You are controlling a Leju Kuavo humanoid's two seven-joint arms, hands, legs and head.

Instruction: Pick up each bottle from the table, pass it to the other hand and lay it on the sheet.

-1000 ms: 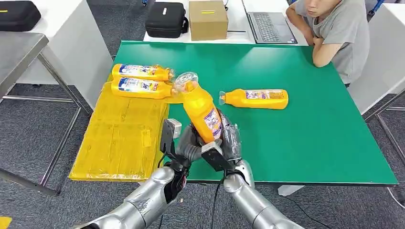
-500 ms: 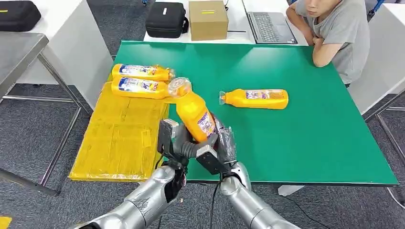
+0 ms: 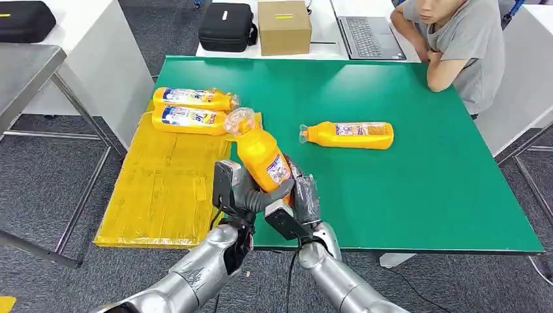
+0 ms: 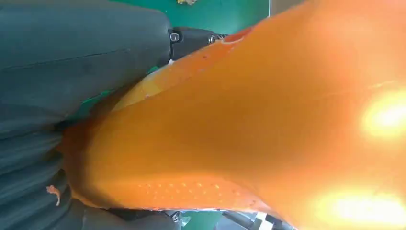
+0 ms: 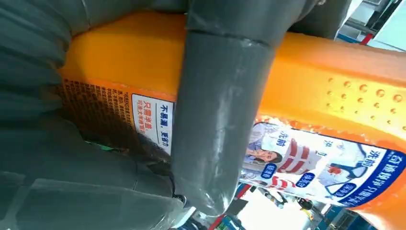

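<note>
Near the bottom middle of the head view: both hands meet around one orange bottle [image 3: 262, 156] at the near edge of the green table [image 3: 424, 195].
Held bottle: it tilts up and to the left, with its clear cap [image 3: 239, 121] over the edge of the yellow sheet [image 3: 163, 189].
Left hand [image 3: 244, 195]: its fingers are open around the low part of the bottle from the left; the left wrist view shows the orange side [image 4: 249, 120] right against the hand.
Right hand [image 3: 301, 199]: it holds the same bottle from the right; in the right wrist view a thick grey thumb [image 5: 215, 120] lies across the label.
Sheet, upper left: two bottles [image 3: 194, 98] [image 3: 189, 120] lie flat side by side at its far end.
Table, middle right: one more bottle [image 3: 349, 135] lies flat on the green.
Top right: a person [image 3: 456, 45] leans on the table.
Top middle: a cardboard box [image 3: 283, 26], a black case [image 3: 227, 26] and a laptop [image 3: 365, 36].
</note>
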